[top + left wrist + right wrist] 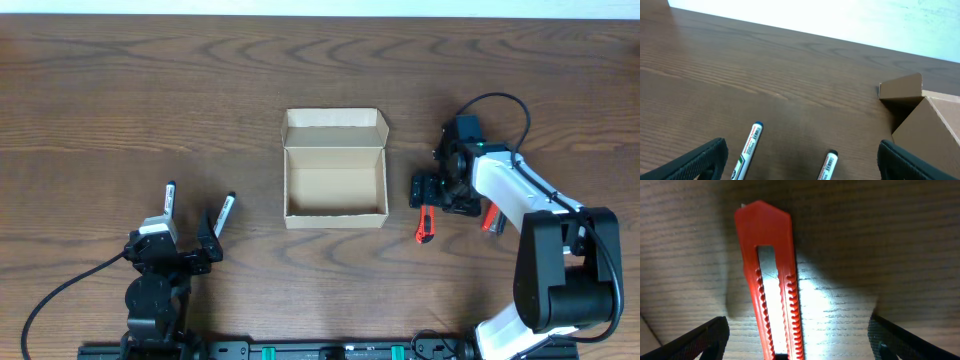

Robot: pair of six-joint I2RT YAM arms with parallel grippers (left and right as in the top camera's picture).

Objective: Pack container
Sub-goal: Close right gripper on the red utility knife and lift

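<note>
Small tan cardboard box (335, 218), open, empty, on the table (120, 100). Likely light, crushable: grip side walls, not the hinged flap (335, 122). Right of box: right gripper (800, 342), jaws wide, empty, over red plastic utility knife (770, 280). Left of box: left gripper (800, 162), jaws wide, empty, near two white markers.
</note>
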